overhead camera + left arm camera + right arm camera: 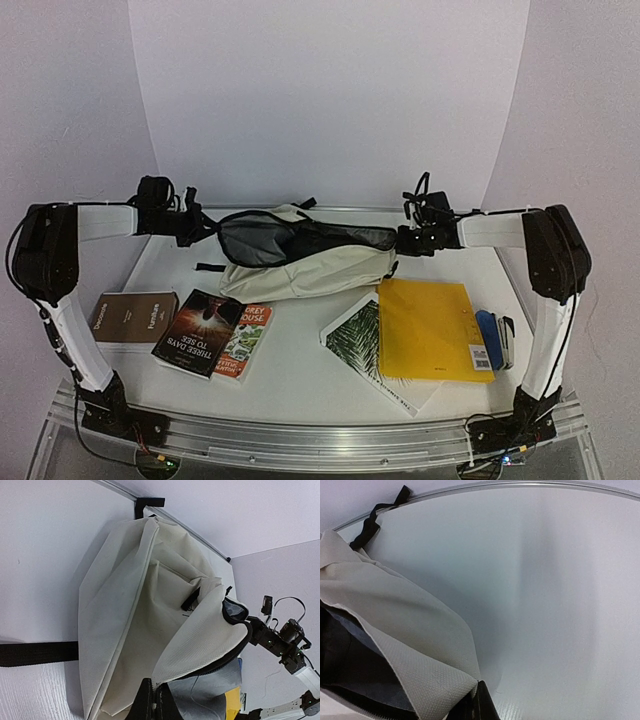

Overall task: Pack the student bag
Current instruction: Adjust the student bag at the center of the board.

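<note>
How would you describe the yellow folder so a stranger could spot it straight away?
Find the big cream student bag at the back of the table. In front of its right end lies the yellow folder, flat, overlapping a leaf-printed book on its left. It is the only plain bright yellow thing there.

The student bag (310, 272) is a cream canvas backpack lying toward 12 o'clock on the counter (300, 370), its long axis running from 9 to 3 o'clock. Its black-trimmed mouth is raised and stretched wide, showing the dark grey lining (270, 240). The slack cream body sags toward 6 o'clock. A black strap (208, 267) trails flat at 9 o'clock, and a second strap (306, 204) pokes out at 12 o'clock.
</note>
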Controlling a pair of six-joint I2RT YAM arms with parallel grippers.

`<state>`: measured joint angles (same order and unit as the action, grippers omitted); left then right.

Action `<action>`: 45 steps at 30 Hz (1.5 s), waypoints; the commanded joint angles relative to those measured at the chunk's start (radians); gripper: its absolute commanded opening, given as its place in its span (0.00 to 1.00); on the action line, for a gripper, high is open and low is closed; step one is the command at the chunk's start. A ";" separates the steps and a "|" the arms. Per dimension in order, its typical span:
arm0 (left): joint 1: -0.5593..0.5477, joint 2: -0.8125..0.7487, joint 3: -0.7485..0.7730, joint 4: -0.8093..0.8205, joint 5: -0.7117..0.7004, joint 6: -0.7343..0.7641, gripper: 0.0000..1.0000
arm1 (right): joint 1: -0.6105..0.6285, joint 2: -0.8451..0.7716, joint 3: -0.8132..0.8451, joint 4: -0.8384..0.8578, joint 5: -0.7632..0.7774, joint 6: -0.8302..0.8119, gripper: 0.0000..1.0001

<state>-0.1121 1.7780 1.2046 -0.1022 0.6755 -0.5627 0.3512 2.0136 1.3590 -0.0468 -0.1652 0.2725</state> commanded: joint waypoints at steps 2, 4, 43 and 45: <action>0.061 0.068 -0.014 0.061 0.010 -0.041 0.00 | -0.068 0.007 0.033 -0.021 0.085 0.030 0.00; 0.059 0.101 -0.013 0.078 0.037 -0.050 0.00 | -0.067 -0.005 0.030 -0.020 0.056 0.036 0.00; -0.139 -0.276 -0.176 0.034 -0.206 0.070 0.68 | -0.120 -0.789 -0.621 -0.181 0.018 0.362 0.98; -0.160 -0.323 -0.195 0.021 -0.210 0.043 0.68 | -0.139 -0.786 -0.636 -0.182 0.028 0.384 0.98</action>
<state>-0.2347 1.5517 1.0444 -0.0532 0.5030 -0.5051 0.2466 1.2181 0.7492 -0.2109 -0.1957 0.5882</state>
